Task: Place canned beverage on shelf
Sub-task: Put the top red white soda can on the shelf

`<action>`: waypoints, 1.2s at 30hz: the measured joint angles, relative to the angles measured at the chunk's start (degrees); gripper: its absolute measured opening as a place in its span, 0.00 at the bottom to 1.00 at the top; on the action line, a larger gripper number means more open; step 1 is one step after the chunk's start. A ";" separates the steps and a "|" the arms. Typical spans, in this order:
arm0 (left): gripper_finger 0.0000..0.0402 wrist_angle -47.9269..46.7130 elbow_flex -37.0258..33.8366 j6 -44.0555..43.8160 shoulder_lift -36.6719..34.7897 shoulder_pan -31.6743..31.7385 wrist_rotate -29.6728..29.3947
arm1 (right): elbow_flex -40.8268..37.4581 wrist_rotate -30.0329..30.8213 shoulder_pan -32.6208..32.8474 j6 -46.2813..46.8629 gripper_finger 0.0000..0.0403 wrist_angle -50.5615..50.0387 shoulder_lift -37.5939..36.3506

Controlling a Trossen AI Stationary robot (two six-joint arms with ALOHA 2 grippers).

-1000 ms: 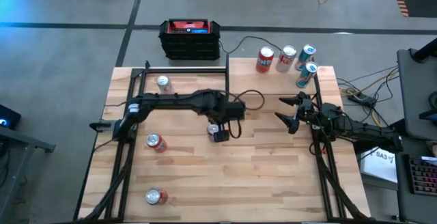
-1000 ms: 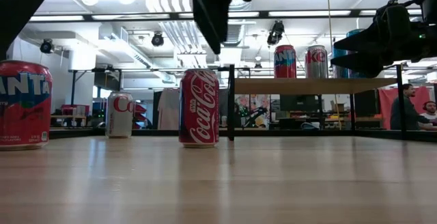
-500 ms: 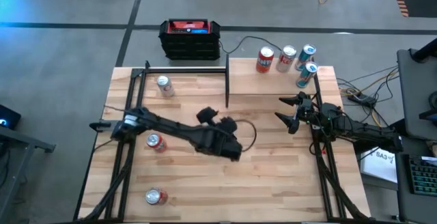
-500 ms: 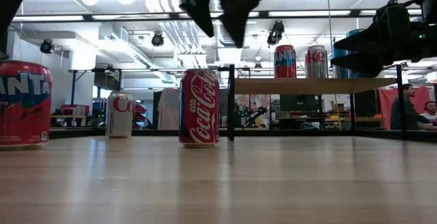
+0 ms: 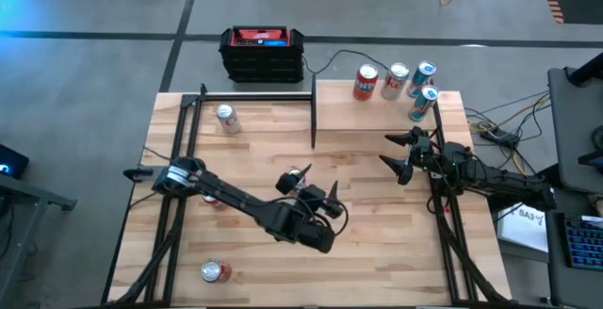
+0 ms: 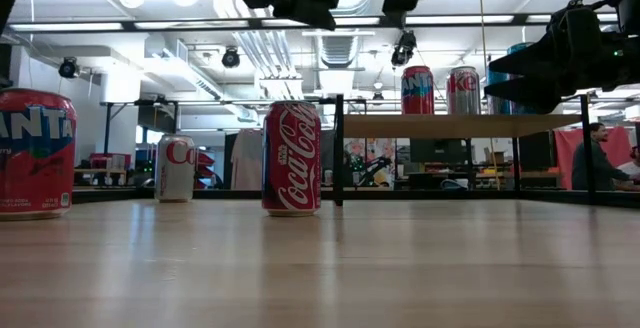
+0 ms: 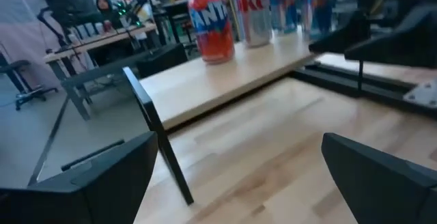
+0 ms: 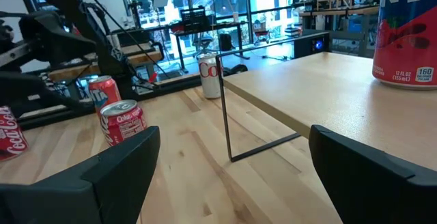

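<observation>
L gripper (image 5: pixel 320 194) open above Coke can (image 5: pixel 298 173)

Shelf (image 5: pixel 377 116): at the tabletop's (image 5: pixel 377 252) far right corner, raised above it.
Four cans (image 5: pixel 396 85): on the shelf, three towards its far edge, one in front of them near its right end.
Box (image 5: pixel 262 53): on the floor beyond the tabletop's far edge, left of the shelf.
Far-left can (image 5: pixel 226 118): on the tabletop, left of the shelf.
Middle can (image 5: pixel 296 174): near the tabletop's centre, just beside the left gripper (image 5: pixel 326 199).
Near-left can (image 5: pixel 215 271): by the tabletop's near left corner.
Right gripper (image 5: pixel 396 154): over the tabletop just before the shelf's near edge.
</observation>
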 joint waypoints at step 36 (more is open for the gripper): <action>0.99 11.02 -0.05 -5.56 3.53 -3.08 -1.01 | -0.02 -0.01 0.00 0.00 0.89 0.00 0.00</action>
